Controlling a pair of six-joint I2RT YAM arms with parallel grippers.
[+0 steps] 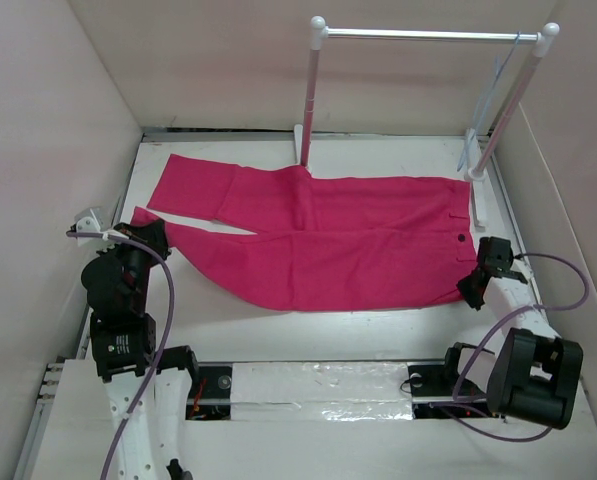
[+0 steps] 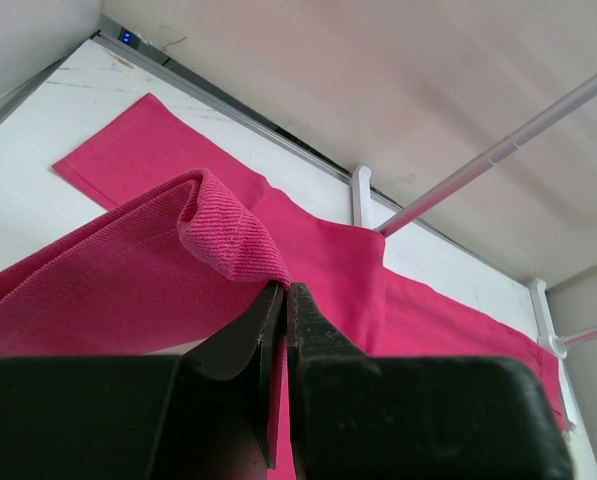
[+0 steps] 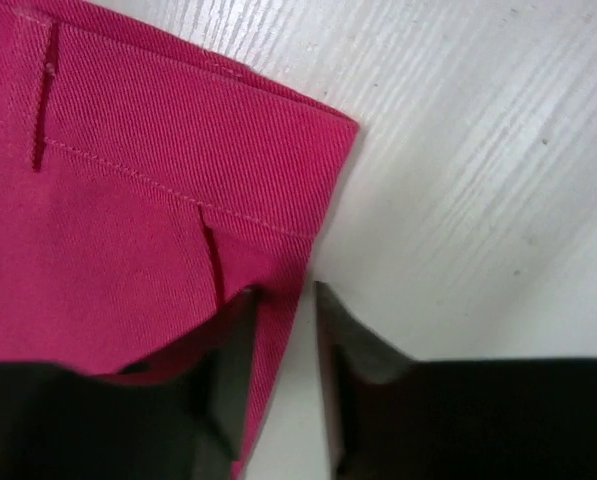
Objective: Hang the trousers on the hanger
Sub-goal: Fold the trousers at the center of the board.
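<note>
Pinching trousers [image 1: 358, 260] hem, left pincer [image 2: 283, 292] clamped, held high | right pincer [image 3: 285, 293] pointing down, jaws parted astride waistband edge

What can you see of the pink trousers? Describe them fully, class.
The trousers are bright magenta-pink, a woven twill-looking cloth with stitched seams and belt loops. They lie spread flat on the white table, waistband to the right with a small dark button, two legs stretching left. The near leg's end is lifted and pinched in the shut left gripper. The right gripper is closing astride the waistband's near corner.
</note>
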